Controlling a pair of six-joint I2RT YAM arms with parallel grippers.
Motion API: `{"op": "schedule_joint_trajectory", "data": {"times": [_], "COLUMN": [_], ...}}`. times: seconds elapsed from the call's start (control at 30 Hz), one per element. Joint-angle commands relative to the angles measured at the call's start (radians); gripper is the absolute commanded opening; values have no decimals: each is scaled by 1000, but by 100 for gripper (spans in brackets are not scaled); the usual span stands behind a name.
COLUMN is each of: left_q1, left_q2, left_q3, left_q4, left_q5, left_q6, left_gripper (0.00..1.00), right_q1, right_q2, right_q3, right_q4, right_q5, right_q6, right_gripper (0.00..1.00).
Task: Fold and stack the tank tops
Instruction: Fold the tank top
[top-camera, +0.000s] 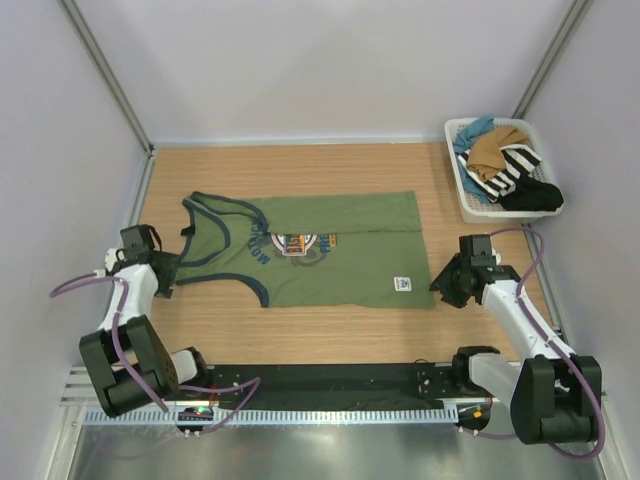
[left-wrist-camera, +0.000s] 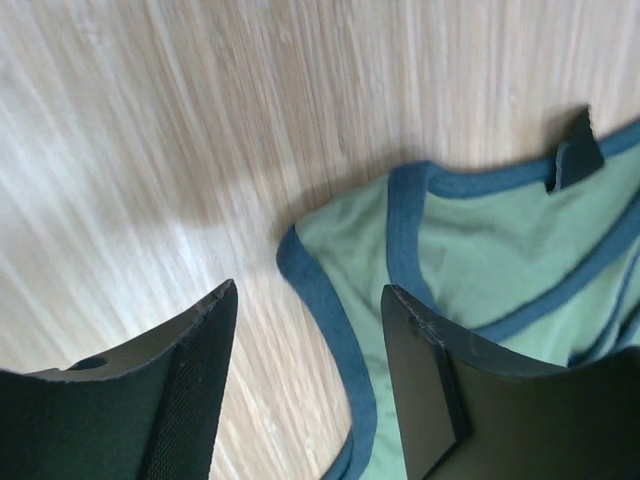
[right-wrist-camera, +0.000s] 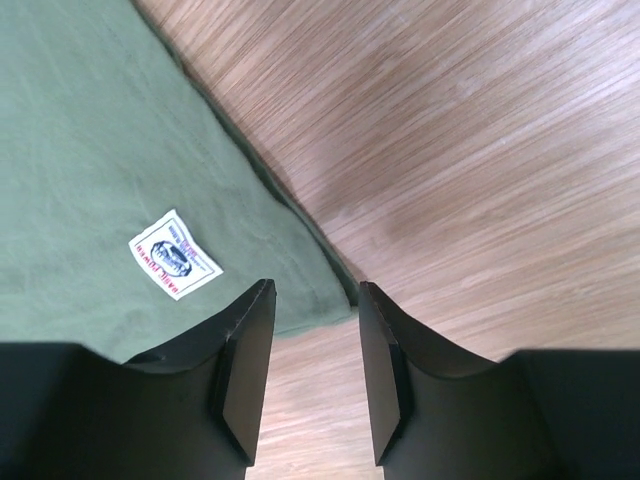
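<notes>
The left gripper (left-wrist-camera: 310, 295) has its jaws apart and holds nothing, poised over the blue-trimmed shoulder strap at the left end of the olive green tank top (top-camera: 330, 250). The right gripper (right-wrist-camera: 315, 290) is also parted and empty, above the top's near right hem corner, close to a small white label (right-wrist-camera: 175, 268). The top lies on the wooden table (top-camera: 300, 330) with its far side folded over toward the middle. The tan-brown tank top (top-camera: 492, 150) sits crumpled in a white basket (top-camera: 461, 188) at the far right, among other clothes.
</notes>
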Motion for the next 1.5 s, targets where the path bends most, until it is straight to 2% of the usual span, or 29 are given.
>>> {"op": "schedule_joint_trajectory", "data": {"times": [0.0, 0.2, 0.23, 0.3, 0.4, 0.5, 0.7, 0.8, 1.0, 1.07, 1.1, 1.2, 1.47], "left_q1": [7, -16, -57, -120, -287, -517, -799, -899, -956, -962, -965, -967, -967], "left_q2": [-103, -205, -224, -253, -298, -290, -204, -178, -112, -97, -82, -63, -17], "left_q3": [34, 39, 16, -4, -34, -44, -50, -71, -100, -96, -93, -90, -87], "left_q4": [-118, -182, -182, -184, -185, -187, -207, -195, -141, -126, -123, -109, -55], "left_q5": [-7, 159, 159, 159, 118, 67, -28, -63, -57, -64, -65, -68, -64], "left_q6": [24, 69, 67, 48, -14, -83, -213, -301, -371, -374, -374, -376, -376], "left_gripper": [62, 64, 64, 64, 64, 63, 59, 57, 56, 55, 54, 52, 48], "right_q1": [-3, -3, -3, -3, -3, -2, -2, -2, -2, -2, -2, -2, -2], "right_q2": [-42, -24, -22, -24, -28, -27, 5, 25, 31, 34, 41, 45, 31], "right_q3": [43, 38, 29, 2, -24, -57, -78, -71, -60, -60, -60, -57, -67], "right_q4": [-70, -108, -94, -74, -45, -33, 5, 21, 36, 47, 50, 56, 65], "right_q5": [-23, -61, -68, -86, -86, -72, -51, -39, -23, -29, -32, -51, -69], "right_q6": [1, -3, 1, 7, 15, 17, 23, 26, 27, 29, 27, 29, 27], "right_gripper": [46, 48, 54, 55, 54, 53, 42, 37, 35, 32, 22, 4, 2]}}
